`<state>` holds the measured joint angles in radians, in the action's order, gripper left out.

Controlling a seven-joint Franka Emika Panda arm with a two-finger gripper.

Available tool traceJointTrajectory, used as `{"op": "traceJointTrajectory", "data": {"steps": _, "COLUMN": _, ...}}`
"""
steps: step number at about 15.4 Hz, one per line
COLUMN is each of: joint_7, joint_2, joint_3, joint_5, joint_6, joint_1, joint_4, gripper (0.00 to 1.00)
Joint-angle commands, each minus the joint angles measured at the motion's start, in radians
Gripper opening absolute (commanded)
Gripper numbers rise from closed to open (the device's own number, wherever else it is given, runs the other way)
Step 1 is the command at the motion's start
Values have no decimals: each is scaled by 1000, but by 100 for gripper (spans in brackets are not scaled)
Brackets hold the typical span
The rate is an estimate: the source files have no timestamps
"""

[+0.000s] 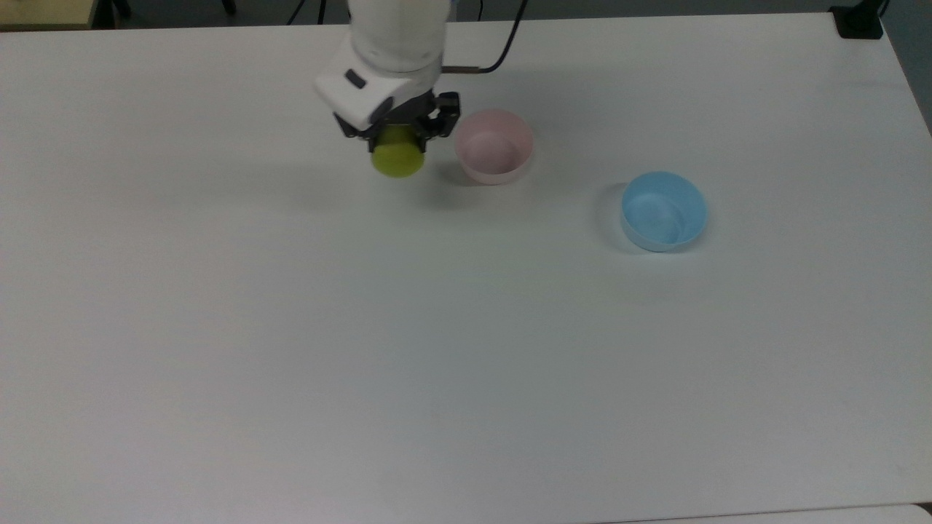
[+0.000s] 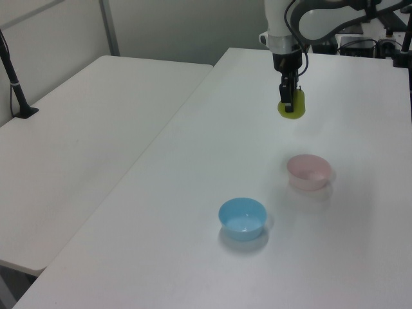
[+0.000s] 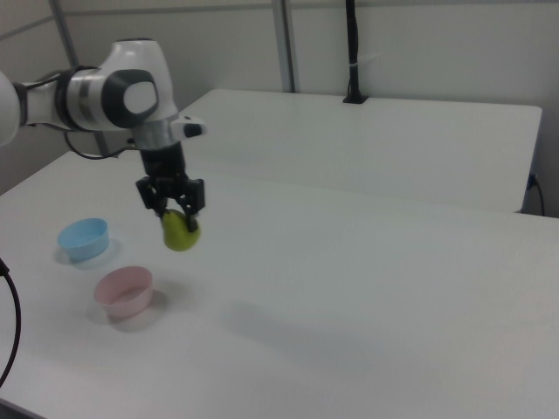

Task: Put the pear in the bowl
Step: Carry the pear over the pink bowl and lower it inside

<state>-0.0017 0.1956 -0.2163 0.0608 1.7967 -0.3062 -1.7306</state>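
The yellow-green pear (image 1: 397, 159) (image 2: 291, 107) (image 3: 181, 232) hangs well above the white table, held from above by my gripper (image 1: 399, 133) (image 2: 290, 98) (image 3: 177, 209), which is shut on it. The pale pink bowl (image 1: 494, 146) (image 2: 309, 172) (image 3: 124, 291) stands on the table, a short way to the pear's right in the top view and below-left of it in the right view. Nothing lies in the bowl. The pear's stem sticks up beside the fingers.
A light blue bowl (image 1: 663, 211) (image 2: 243, 217) (image 3: 84, 239) stands on the table beyond the pink one, further right in the top view. A second white table (image 2: 84, 122) adjoins at the left view's left. A dark post (image 3: 352, 52) stands on the far table.
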Motion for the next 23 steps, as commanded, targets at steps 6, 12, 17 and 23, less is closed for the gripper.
{"op": "traceJointTrajectory", "data": {"steps": 6, "joint_7": -9, "joint_2": 14, "joint_3": -15, "joint_5": -13, "joint_6": -152, "joint_1": -215, "joint_4": -10, "gripper": 20}}
{"op": "traceJointTrajectory", "data": {"steps": 12, "joint_7": -9, "joint_2": 103, "joint_3": -15, "joint_5": -7, "joint_6": -149, "joint_1": -267, "joint_4": -35, "gripper": 20}}
{"op": "traceJointTrajectory", "data": {"steps": 17, "joint_7": -7, "joint_2": 146, "joint_3": -14, "joint_5": -1, "joint_6": -125, "joint_1": -271, "joint_4": -34, "gripper": 71}}
{"op": "traceJointTrajectory", "data": {"steps": 23, "joint_7": 29, "joint_2": 145, "joint_3": -11, "joint_5": -1, "joint_6": -86, "joint_1": -269, "joint_4": -24, "gripper": 100}}
